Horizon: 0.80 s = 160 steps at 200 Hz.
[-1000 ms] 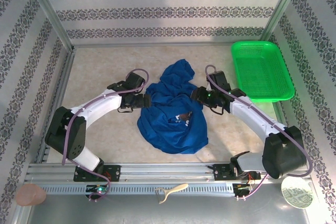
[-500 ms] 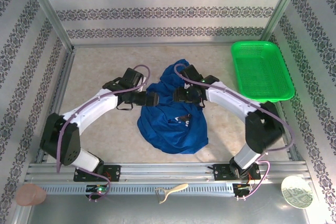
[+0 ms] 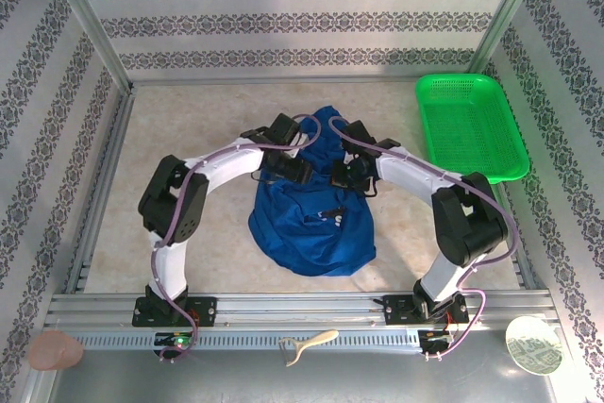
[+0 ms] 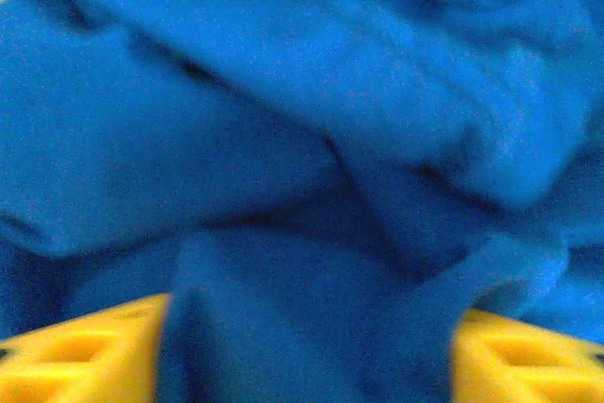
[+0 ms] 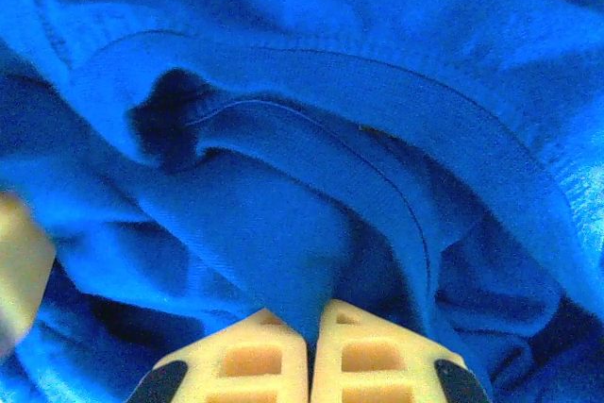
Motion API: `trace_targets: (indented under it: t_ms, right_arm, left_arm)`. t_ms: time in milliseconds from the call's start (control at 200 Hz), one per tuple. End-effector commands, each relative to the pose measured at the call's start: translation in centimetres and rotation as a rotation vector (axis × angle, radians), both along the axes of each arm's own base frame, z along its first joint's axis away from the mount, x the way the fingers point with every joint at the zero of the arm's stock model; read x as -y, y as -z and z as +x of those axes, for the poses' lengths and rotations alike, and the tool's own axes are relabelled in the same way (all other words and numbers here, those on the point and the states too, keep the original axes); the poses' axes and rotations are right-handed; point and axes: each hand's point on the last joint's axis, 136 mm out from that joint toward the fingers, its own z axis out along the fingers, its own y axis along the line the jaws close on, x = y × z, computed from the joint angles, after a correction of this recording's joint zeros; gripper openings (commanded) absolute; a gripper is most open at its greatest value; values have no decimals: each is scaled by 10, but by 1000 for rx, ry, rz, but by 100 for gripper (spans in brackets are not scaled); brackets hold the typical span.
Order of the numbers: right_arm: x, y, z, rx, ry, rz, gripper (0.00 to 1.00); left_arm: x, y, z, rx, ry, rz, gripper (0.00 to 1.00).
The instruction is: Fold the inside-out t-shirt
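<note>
The inside-out t-shirt [image 3: 311,228] lies crumpled in a royal blue heap at mid-table, a small white mark [image 3: 332,216] on its upper side. My left gripper [image 3: 300,172] sits on the heap's upper left. In its wrist view the yellow fingers [image 4: 85,356] stand apart, and a thick bunch of blue cloth [image 4: 311,309] fills the gap and touches both. My right gripper [image 3: 344,176] sits on the upper right. Its cream fingertips [image 5: 274,337] are pressed together with a fold of the shirt [image 5: 283,233] pinched between them.
A green mesh basket [image 3: 469,125] stands at the back right, beyond the right arm. Patterned walls close the table on three sides. A metal rail [image 3: 302,313] runs along the near edge, with a pink object [image 3: 55,351], a cream tool [image 3: 307,344] and a white disc [image 3: 533,344] in front.
Both grippers have moved inward from the shirt's sides onto its upper part. The right jaws have closed on a fold, and the left jaws have narrowed around a bunch of cloth.
</note>
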Motion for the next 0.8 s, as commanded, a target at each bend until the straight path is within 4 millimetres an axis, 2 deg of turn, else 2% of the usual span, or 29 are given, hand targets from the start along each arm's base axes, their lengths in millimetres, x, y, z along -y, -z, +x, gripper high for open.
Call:
trace_targets:
  t_ms: [0, 30, 100, 220, 315, 400, 435, 510, 565, 684, 794]
  right_arm:
    - [-2, -28, -3, 43, -9, 83, 0]
    - [-1, -33, -3, 51, -2, 99, 0]
    - [7, -46, 0, 82, 23, 119, 0]
    - [16, -66, 6, 140, 53, 162, 0]
    - [20, -78, 9, 174, 63, 181, 0]
    - [21, -86, 10, 197, 65, 188, 0]
    - [21, -90, 10, 206, 64, 193, 2]
    - [18, -105, 9, 250, 35, 205, 35]
    - [14, -123, 7, 293, 4, 207, 49]
    - [-2, -156, 1, 403, -99, 178, 61]
    - [-22, -163, -4, 450, -194, 116, 64]
  left_arm:
    - [5, -23, 16, 30, -31, -12, 13]
    - [6, -33, 20, 37, -48, -27, 0]
    - [6, -62, 27, 59, -86, -77, 0]
    - [11, -125, 31, 82, -131, -274, 0]
    - [12, -170, 27, 107, -127, -423, 0]
    - [13, -200, 19, 117, -99, -526, 0]
    - [13, -208, 14, 112, -87, -556, 0]
    - [17, -222, 2, 101, -36, -609, 0]
    - [19, -228, -7, 88, 1, -639, 0]
    - [20, -231, -19, 72, 37, -662, 0]
    - [20, -230, -27, 64, 67, -676, 0]
